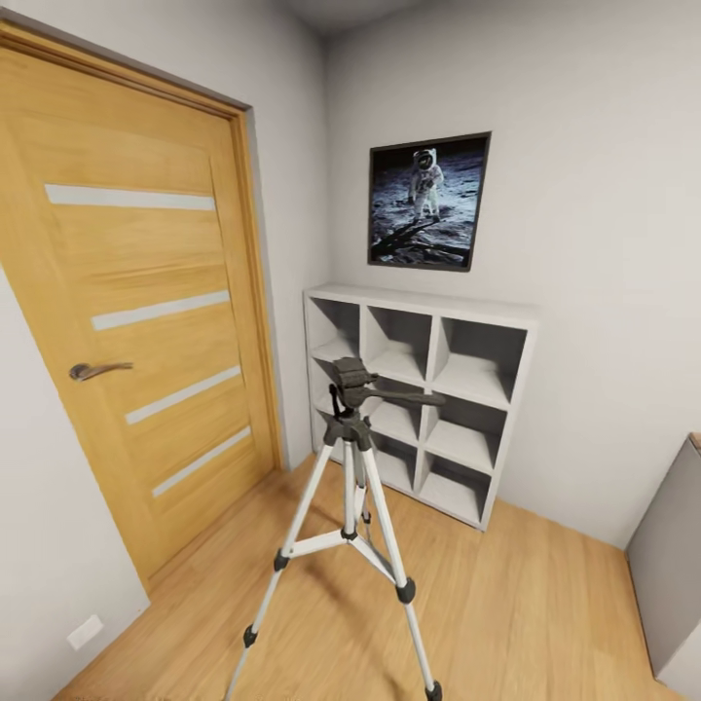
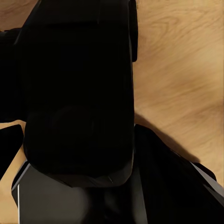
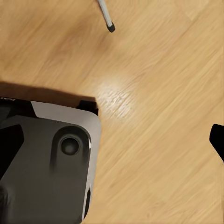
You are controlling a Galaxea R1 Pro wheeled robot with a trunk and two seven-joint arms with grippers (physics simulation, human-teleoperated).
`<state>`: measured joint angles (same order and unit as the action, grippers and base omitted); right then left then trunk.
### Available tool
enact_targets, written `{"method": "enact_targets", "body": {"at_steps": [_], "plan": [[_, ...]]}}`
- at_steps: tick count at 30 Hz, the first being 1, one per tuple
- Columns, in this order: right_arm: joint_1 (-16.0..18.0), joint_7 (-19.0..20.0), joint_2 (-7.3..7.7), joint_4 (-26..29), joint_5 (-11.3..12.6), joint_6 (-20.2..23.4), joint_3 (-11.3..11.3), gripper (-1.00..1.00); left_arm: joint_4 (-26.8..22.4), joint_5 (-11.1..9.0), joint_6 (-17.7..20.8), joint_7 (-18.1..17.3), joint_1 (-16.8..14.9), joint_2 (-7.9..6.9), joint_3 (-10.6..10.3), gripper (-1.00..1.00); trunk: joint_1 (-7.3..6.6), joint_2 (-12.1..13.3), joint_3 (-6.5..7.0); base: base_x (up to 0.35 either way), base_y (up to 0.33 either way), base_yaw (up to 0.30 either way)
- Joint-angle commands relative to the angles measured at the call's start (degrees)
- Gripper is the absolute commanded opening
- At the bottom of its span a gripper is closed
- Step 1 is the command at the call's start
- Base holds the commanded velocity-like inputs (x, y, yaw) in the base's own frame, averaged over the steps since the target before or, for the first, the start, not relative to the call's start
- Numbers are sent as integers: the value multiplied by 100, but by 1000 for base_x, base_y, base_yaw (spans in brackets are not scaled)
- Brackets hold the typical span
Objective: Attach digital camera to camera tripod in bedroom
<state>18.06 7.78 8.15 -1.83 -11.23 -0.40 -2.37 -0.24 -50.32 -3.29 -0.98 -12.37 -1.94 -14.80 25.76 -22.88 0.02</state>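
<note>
Head view: tripod point(image 1: 349, 506) upright on wood floor point(image 1: 526, 623) at 6 o'clock, three silver legs spread, black head with pan handle pointing toward 3 o'clock. Tripod head bare on top. White cube shelf point(image 1: 428, 389) just behind, against far wall. Astronaut poster point(image 1: 426, 200) above shelf at 12 o'clock. Oak door point(image 1: 136, 321) with frosted strips at 9 o'clock, shut, lever handle point(image 1: 97, 370) on its left edge. Grey cabinet corner point(image 1: 672, 584) at 4 o'clock.

Left wrist view: large black boxy mass point(image 2: 77, 88) close against lens, too dark to tell whether camera or gripper part. Wood floor beyond at 2 o'clock. Left gripper state: cannot tell.

Right wrist view: grey and black robot body part point(image 3: 46, 163) at 8 o'clock, round recess in it. One silver tripod leg tip with black foot point(image 3: 110, 26) on floor at 12 o'clock. Dark sliver point(image 3: 217, 140) at 3 o'clock edge, unclear what. Right gripper state: cannot tell.
</note>
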Motion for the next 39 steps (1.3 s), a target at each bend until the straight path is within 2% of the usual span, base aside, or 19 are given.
{"method": "enact_targets", "body": {"at_steps": [1, 13, 23, 39], "plan": [[4, 14, 3, -10, -46, -4, -27, 100, 6, -39, -15, -13, -2, 1, -49, -100, 2, -4, -2, 0, -137, 262], [4, 14, 3, -10, -46, -4, -27, 100, 6, -39, -14, -14, -3, 1, -49, -100, 2, -4, -2, 0, -251, 268], [4, 8, 3, -10, -46, -11, -27, 100, 6, -39, -14, -16, -2, 1, -49, -100, 2, -4, -2, 0, -45, 242], [4, 5, 11, -10, -29, -50, -36, 100, 6, -22, -14, -16, -2, 43, -50, -100, 2, -4, -2, 0, -1, 27]]}}
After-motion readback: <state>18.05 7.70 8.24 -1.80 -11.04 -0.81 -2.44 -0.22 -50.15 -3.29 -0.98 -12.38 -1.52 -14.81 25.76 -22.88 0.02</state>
